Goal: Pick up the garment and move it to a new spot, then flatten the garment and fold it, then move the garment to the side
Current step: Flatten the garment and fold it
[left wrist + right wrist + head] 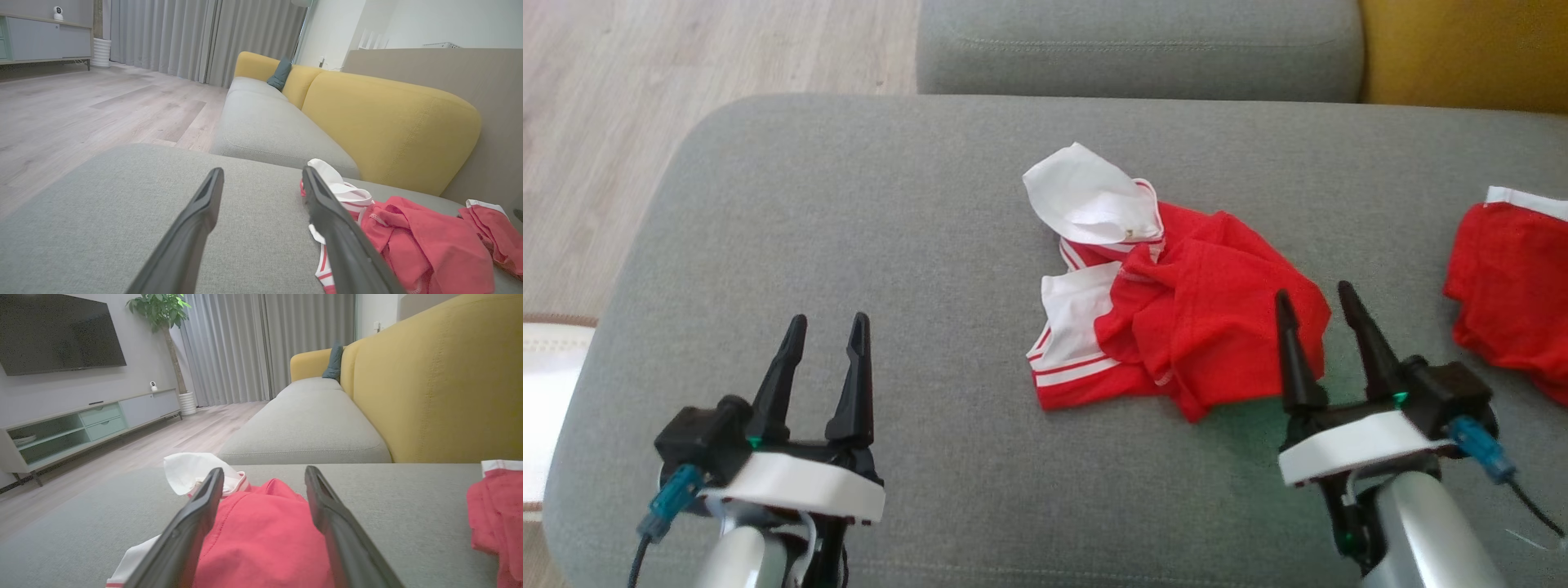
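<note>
Here, a crumpled red-and-white garment (1176, 318) lies mid-cushion on the grey sofa (849, 204). The right gripper (1315, 292) hovers, fingers spread, at its near right edge, the left gripper (829, 320) likewise spread and empty, well left. Pinching only 1 loose layer could drop it.

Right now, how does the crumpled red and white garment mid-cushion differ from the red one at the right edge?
The crumpled red and white garment lies in full view; the red garment at the right edge is cut off by the frame. The middle one shows broad white panels, the right one a narrow white strip. The right hand points at the middle one, not the other. The middle one lies rumpled and the right one folded on the grey fabric cushion.
</note>
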Robot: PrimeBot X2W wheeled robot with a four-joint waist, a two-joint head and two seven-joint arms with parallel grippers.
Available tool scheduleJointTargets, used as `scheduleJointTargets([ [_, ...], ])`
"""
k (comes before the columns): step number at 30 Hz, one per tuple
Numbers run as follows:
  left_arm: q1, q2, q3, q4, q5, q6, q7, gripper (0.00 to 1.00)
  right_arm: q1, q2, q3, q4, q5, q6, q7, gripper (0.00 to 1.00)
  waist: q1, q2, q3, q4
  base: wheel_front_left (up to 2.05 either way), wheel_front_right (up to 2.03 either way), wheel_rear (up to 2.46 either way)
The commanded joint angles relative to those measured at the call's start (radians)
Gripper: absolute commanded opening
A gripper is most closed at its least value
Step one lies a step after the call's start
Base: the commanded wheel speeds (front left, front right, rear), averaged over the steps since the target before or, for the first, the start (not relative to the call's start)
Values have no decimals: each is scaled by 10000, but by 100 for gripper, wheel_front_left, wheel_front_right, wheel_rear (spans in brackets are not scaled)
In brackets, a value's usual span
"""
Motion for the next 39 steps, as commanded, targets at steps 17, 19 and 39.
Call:
scheduleJointTargets([
  [17,-737,-775,901,588,733,-1161,-122,100,-1962,-3,1413,1838,-1115,65,1530,100,0,0,820,1047,0,0,0],
  [19,-762,-791,906,632,747,-1199,-122,100,-2150,-3,1092,2156,-1393,65,1587,100,0,0,875,1128,0,0,0],
  [39,-889,-817,823,802,508,-1300,-122,100,-3299,-3,1806,2849,-422,65,1023,0,0,0,689,1058,0,0,0],
])
